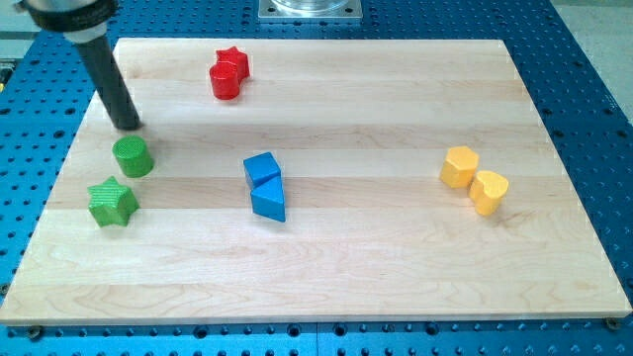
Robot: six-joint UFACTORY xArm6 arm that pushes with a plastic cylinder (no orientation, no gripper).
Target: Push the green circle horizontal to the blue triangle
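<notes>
While my tip rested just above the green circle at the view's left, no pincer existed to report. Level with the blue triangle meant, I judged, nudging downward next.

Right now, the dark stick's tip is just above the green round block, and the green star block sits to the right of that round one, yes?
Not quite. In the camera view my tip is just above the green circle block, but the green star block sits below it, slightly toward the view's left, not to its right.
</notes>
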